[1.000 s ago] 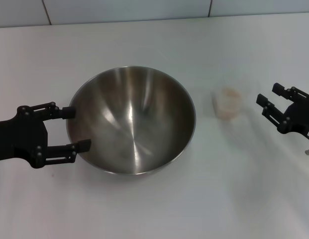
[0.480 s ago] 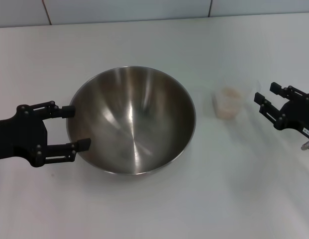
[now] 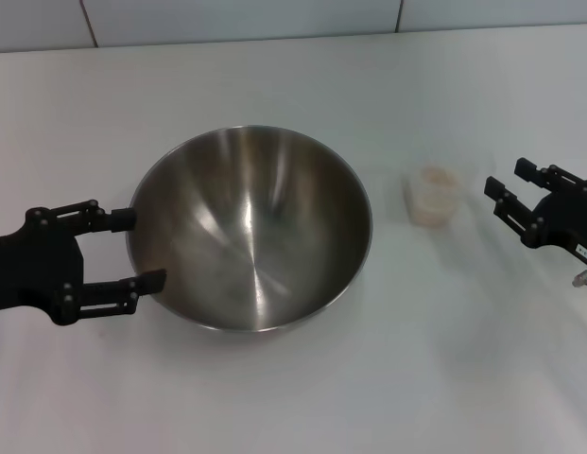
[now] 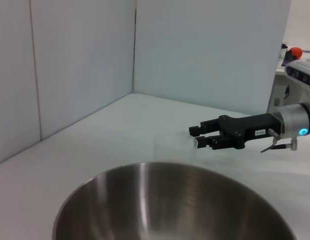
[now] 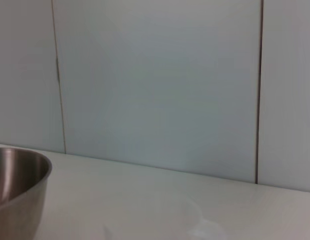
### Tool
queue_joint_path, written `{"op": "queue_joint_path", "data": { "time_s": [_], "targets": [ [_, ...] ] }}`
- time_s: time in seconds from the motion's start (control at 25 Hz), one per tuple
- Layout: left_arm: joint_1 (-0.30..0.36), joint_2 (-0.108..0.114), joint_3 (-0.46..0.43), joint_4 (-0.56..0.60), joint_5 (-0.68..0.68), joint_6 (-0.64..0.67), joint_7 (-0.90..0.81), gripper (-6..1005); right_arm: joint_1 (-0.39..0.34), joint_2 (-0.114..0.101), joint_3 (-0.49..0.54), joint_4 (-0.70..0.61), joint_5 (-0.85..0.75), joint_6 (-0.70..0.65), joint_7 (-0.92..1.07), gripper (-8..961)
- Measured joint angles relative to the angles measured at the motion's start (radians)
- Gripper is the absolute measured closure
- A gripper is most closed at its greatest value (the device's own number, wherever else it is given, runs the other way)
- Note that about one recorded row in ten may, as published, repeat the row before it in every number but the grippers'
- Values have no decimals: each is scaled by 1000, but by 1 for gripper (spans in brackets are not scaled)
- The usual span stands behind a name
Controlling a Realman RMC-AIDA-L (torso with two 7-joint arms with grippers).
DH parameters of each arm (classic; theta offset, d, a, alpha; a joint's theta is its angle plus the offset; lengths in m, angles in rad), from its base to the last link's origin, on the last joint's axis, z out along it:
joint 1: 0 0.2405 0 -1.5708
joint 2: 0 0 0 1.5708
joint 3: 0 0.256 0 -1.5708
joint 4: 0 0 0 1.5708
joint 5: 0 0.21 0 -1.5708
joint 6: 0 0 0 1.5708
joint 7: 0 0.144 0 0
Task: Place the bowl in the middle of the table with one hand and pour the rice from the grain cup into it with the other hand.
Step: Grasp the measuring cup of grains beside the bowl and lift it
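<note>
The steel bowl (image 3: pixel 250 227) stands on the white table (image 3: pixel 274 397), a little left of its middle. My left gripper (image 3: pixel 142 249) is open at the bowl's left rim, both fingertips reaching just over that edge. The clear grain cup (image 3: pixel 433 196) stands to the right of the bowl with pale rice (image 3: pixel 435 178) inside. My right gripper (image 3: pixel 506 180) is open just right of the cup, apart from it. The left wrist view shows the bowl (image 4: pixel 174 200) up close, the cup (image 4: pixel 174 145) behind it and the right gripper (image 4: pixel 195 136) beside the cup.
A pale panelled wall (image 3: pixel 274 19) runs along the table's far edge. In the right wrist view, the bowl's side (image 5: pixel 17 190) shows in front of that wall.
The left gripper has drawn back slightly from the bowl's rim, away from the bowl. The right gripper crept a little closer to the cup. Bowl and cup have not moved.
</note>
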Motion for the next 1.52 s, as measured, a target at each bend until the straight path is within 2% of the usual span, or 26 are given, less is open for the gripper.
{"op": "queue_joint_path", "data": {
  "time_s": [0.36,1.52],
  "targets": [
    [29,-3,-39,-19,-1,5,10,188,3,0,15,-1,0,1,0,468],
    [31,-2,-37,-16,-1,35,11,188,55,0,15,21,0,77,-8,472]
  ]
}}
